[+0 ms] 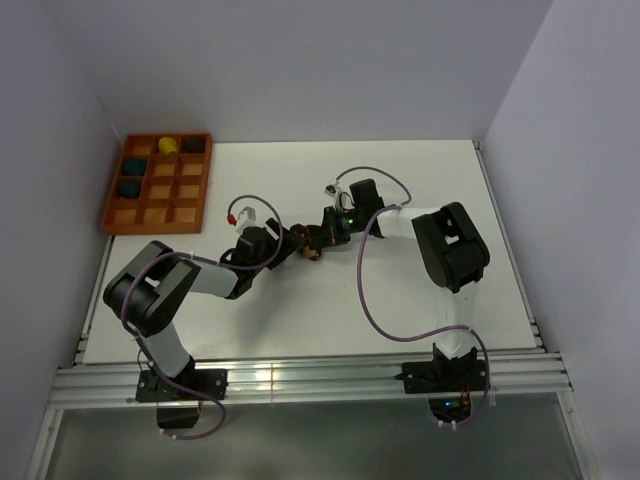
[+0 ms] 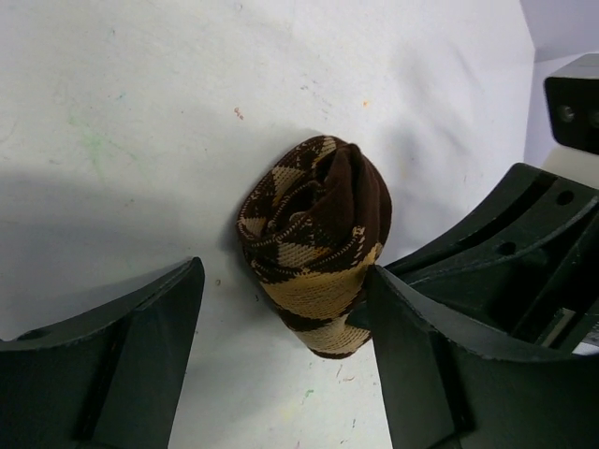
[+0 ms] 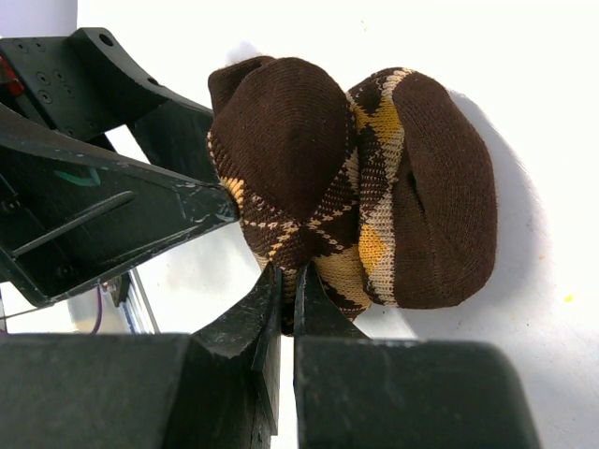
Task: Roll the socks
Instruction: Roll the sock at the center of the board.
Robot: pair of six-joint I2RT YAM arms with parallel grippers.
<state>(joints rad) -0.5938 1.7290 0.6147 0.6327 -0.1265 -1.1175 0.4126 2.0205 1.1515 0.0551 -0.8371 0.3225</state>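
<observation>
Right gripper (image 3: pixel 282 285): fingers pressed together to a thin dark slit, nipping the lower edge of the sock roll (image 3: pixel 356 187). How much fabric sits inside the slit is too dark to make out.
Left gripper (image 2: pixel 281 281): jaws wide apart, one on each side of the roll. The right-hand finger (image 2: pixel 421 365) touches the roll's side and the other stands clear of it.
Hidden: in the top view both grippers crowd over the roll, so only a small brown scrap of it shows. In the left wrist view the near finger covers only a little of the right gripper's body.
Sock roll: brown with a tan and yellow diamond pattern, wound into a fat bundle. It lies on the white table (image 1: pixel 400 180) near the middle, between the two grippers.
Left arm: reaches from its base inward to the right, forearm low over the table.
Right arm: elbow bent high, wrist stretched left toward the centre, facing the left gripper tip to tip.
Purple cable (image 1: pixel 365 290): loops down from the right arm's wrist to its base.
Tray (image 1: pixel 110 215): orange-brown, divided into compartments, at the far left corner, well apart from the arms.
Tray contents: four rolled bundles, a yellow one (image 1: pixel 167 145) and a dark one (image 1: pixel 193 144) in the back row, two teal ones (image 1: pixel 135 162) in the left column.
</observation>
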